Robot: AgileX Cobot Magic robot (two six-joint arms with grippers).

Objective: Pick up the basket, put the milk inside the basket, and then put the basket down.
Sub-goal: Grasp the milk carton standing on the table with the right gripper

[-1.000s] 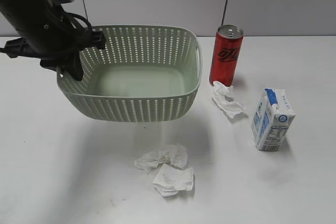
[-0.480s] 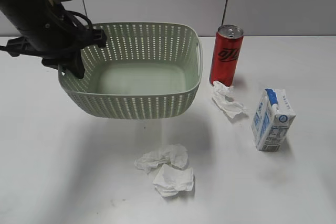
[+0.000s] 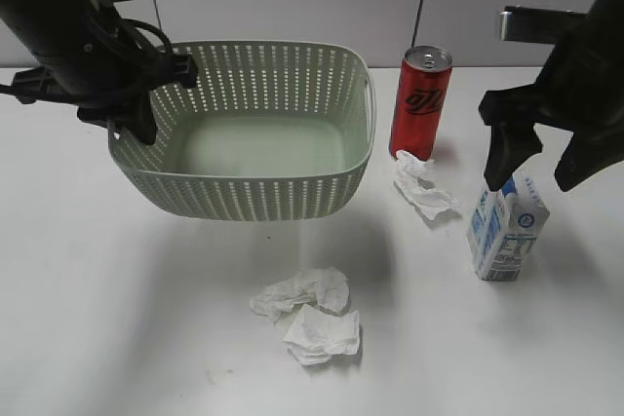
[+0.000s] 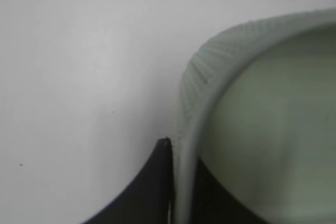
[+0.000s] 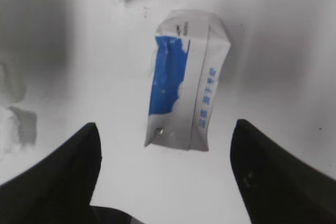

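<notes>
My left gripper (image 3: 136,114) clamps the basket (image 3: 258,143) rim aloft; my right gripper (image 3: 541,168) hangs spread above the milk (image 3: 505,226), next descend and close

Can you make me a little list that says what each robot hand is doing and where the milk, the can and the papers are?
left gripper: shut on the basket rim, basket lifted off the table
right gripper: open, just above the milk
milk: upright on the table, not in the basket
red can: upright, right of the basket
crumpled papers: two in front of the basket, one by the can
</notes>
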